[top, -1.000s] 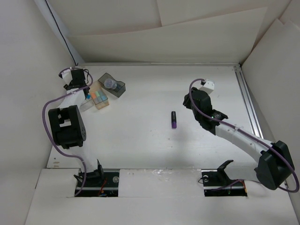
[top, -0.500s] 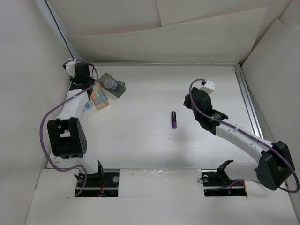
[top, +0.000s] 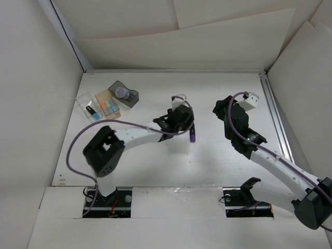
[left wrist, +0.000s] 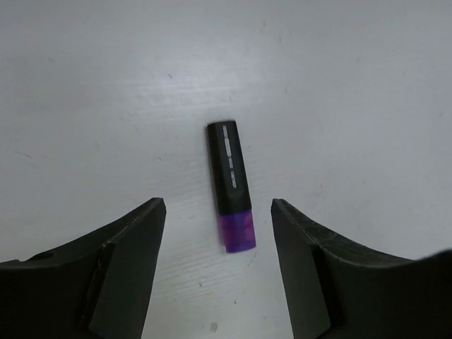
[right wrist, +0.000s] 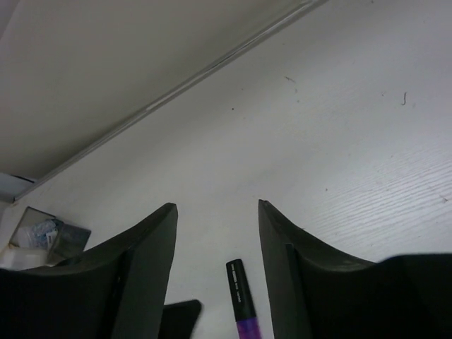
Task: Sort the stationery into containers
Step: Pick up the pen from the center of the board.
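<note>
One black purple-ended marker (left wrist: pixel 231 186) lies flat on desk (left wrist: pixel 367 85); left hand (left wrist: pixel 217 206) hovers over it, wide, empty. Looks light, rigid, slick: pinch across mid-barrel. Right hand (right wrist: pixel 215 205) wide too, empty.

Pale wall panels (top: pixel 181 46) box a white table (top: pixel 155 166), a metal rail (top: pixel 275 111) along its right edge.
</note>
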{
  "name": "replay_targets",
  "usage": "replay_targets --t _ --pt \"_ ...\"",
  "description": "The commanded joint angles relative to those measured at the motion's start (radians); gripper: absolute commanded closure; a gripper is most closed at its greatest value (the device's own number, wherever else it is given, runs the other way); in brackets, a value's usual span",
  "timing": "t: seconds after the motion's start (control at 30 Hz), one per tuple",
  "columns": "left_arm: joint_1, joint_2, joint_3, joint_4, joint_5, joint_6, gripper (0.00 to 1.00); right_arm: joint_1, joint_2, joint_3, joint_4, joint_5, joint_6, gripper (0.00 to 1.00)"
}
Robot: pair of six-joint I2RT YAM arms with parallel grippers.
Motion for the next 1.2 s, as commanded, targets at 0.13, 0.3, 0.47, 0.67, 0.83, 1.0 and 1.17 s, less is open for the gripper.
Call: replay_targets --t 0.13,0.3,0.47,0.67,0.83,1.0,1.17 --pt "-0.156 0.236 0.234 -0.128 -0.139 -0.046 0.38 -0.023 0.000 -0.010 0.017 0.008 0.019 0.42" --pt "-0.156 0.288 0.255 -0.128 -0.162 -0.057 0.37 -0.023 -0.012 -0.010 0.008 0.008 0.029 0.41" --pt "-0.156 0.360 0.285 -0.144 -0.236 -0.081 0.44 -0.032 -0.012 -0.010 0.008 -0.001 0.029 0.41" --pt "-0.156 0.416 0.297 -0.157 -0.274 -0.081 0.45 -0.032 -0.003 -0.010 0.008 -0.012 0.029 0.42" --pt "-0.156 0.471 0.305 -0.178 -0.293 -0.093 0.89 -0.032 -0.012 -0.010 0.008 -0.012 0.029 0.43" --pt "-0.156 0.300 0.199 -0.155 -0.345 -0.121 1.00 -0.032 -0.012 -0.010 0.008 -0.012 0.029 0.44" --pt "0.001 0.002 0.048 -0.122 -0.336 -0.112 1.00 -0.041 -0.012 -0.010 0.008 -0.021 0.029 0.44"
